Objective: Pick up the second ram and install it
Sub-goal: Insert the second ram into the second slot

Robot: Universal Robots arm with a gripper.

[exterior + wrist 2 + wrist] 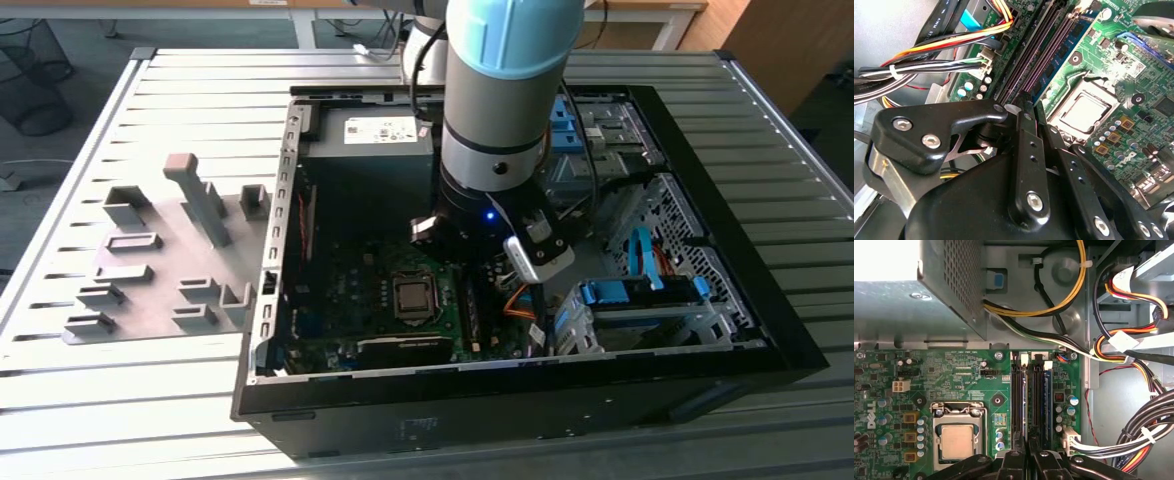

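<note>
Exterior view: the arm [501,100] reaches down into the open case [743,250], its lower end over the motherboard [347,300], below the power supply [367,150]. The grey holder tray [147,290] lies outside the case on the exterior view's left; no blue stick can be made out on it.

Second wrist view: the gripper [1031,114] hangs close over the near end of the memory slots [1029,65], its black fingers [1024,150] drawn together with only a sliver between them. Something blue runs into that sliver. A blue ram [1059,55] stands in one slot, between the dark rails and the processor socket [1084,110]. Bundled cables [929,55] run on the far side.

First wrist view: the ram is upright in its slot and between the fingertips, held in the grip. Whether it is fully latched cannot be told.

Judgement: pickup looks finished and the installing step is in hand — the stick placed, the fingers still closed on it. Seating calls for a straight, even press along the stick's top edge, kept clear of the cables.
</note>
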